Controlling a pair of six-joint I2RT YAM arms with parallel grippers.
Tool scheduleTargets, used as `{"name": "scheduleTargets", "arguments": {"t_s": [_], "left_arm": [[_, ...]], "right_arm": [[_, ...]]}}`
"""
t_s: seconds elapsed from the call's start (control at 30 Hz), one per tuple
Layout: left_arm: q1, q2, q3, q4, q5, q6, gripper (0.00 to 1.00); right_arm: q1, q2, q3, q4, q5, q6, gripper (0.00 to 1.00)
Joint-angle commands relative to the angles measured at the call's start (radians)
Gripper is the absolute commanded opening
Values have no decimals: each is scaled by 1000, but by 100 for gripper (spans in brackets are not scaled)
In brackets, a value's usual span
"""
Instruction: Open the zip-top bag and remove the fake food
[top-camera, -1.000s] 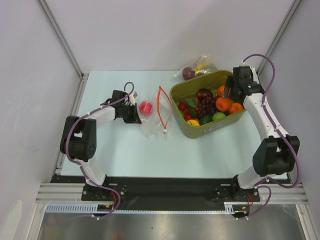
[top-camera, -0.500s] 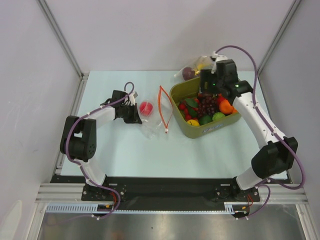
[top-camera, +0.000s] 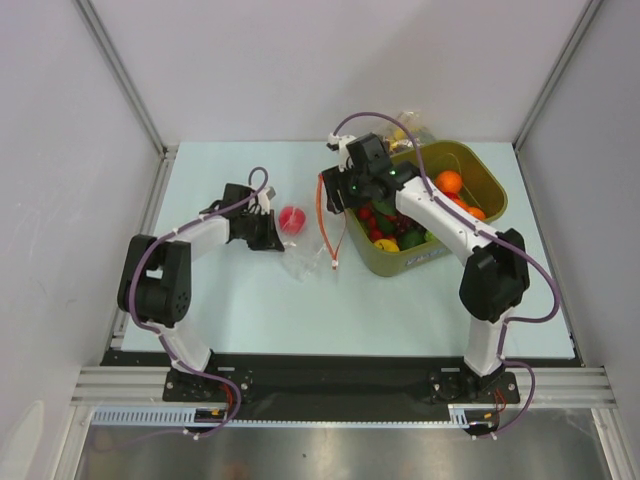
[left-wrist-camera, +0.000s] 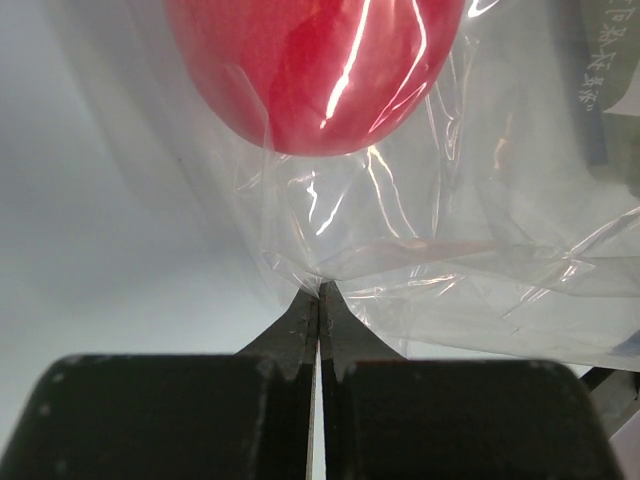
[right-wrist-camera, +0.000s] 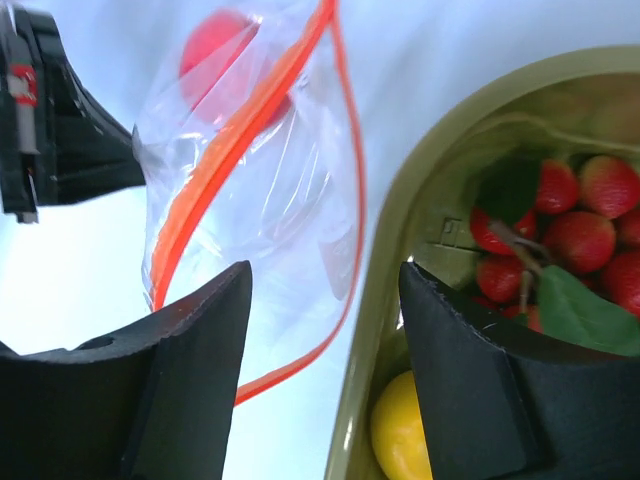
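Observation:
The zip-top bag (top-camera: 306, 252) lies on the table with its red-orange zip strip (top-camera: 329, 212) spread open in a loop. A red apple (top-camera: 291, 218) sits inside it near the closed end. My left gripper (top-camera: 272, 233) is shut on the bag's clear film (left-wrist-camera: 450, 270) just below the apple (left-wrist-camera: 310, 70). My right gripper (top-camera: 343, 196) is open and empty. It hovers over the bag's mouth and the bin's left rim. In the right wrist view the zip strip (right-wrist-camera: 230, 150), the apple (right-wrist-camera: 215, 45) and the right gripper (right-wrist-camera: 325, 330) show.
An olive-green bin (top-camera: 487, 172) right of the bag holds orange fruits (top-camera: 449, 181), red fruits (right-wrist-camera: 560, 235) and a yellow lemon (right-wrist-camera: 405, 430). A second clear bag (top-camera: 408, 124) with fruit shapes lies behind the bin. Walls close in the table's sides.
My right arm has swung left from the bin's right side, across the bin, to the bag's open mouth. The left gripper and the bag have stayed put.

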Motion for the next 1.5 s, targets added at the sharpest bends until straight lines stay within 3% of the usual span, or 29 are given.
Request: {"name": "scheduleTargets", "arguments": {"t_s": [0.0,0.3,0.9,1.47], "left_arm": [[-8,-60,-13,26,37,22,0],[-17,-62,-16,29,38,19,0],[-24,-68,-23,21,35,16,0],[-25,-79,-31,30,51,22,0]], "right_arm": [[25,-1,65,-32,6,-46,65],[73,2,93,-44,-12,-60,63],[146,-81,88,-28,232,-72,51],[148,-52,37,34,87,-73,42]]}}
